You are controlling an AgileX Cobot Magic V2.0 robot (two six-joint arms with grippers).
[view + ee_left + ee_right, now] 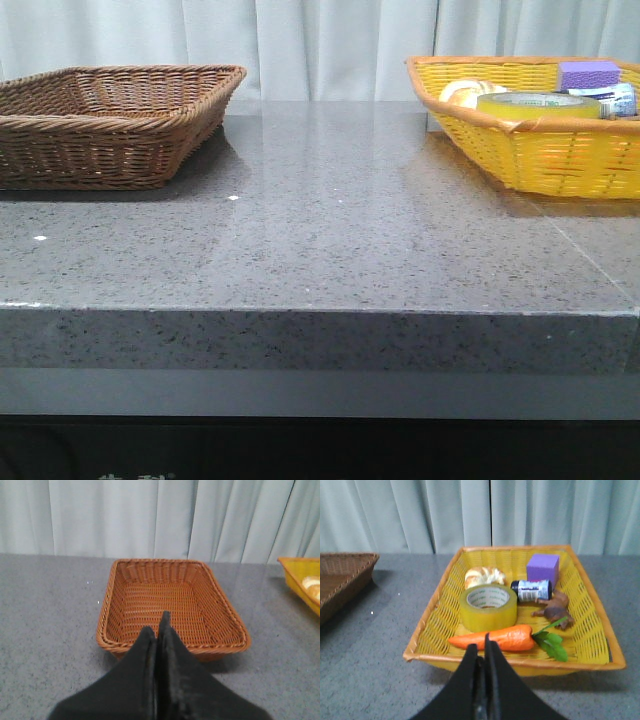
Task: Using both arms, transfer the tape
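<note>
Right gripper (pixel 483 647): fingers pressed together with nothing between them, hanging short of the near rim of the yellow basket (pixel 470 658) and pointing into it.
Left gripper (pixel 157 630): fingers likewise closed and empty, poised at the near edge of the brown basket (pixel 106 615), which held nothing visible.
Carrot (pixel 492 638): lay across the front of the yellow basket, between the right gripper and the tape.
Tape (pixel 488 607): sat flat in the yellow basket, hole facing up, just behind the carrot; a bread roll (pixel 484 575) was right behind it and a small bottle (pixel 532 589) just beside it.
Farther items: a purple block (pixel 543 568) stood at the back, with a brown toy animal (pixel 554 610) toward the side wall.
Handling: the roll looked light and stiff, with a smooth outer face likely to be a little slippery.
Where to grip: probably one finger down the hole and one outside, pinching the wall on the side away from the bottle.
Arm pose: neither arm showed in the front view, so both were held back from the table (pixel 320 250); the two baskets stood well apart.
</note>
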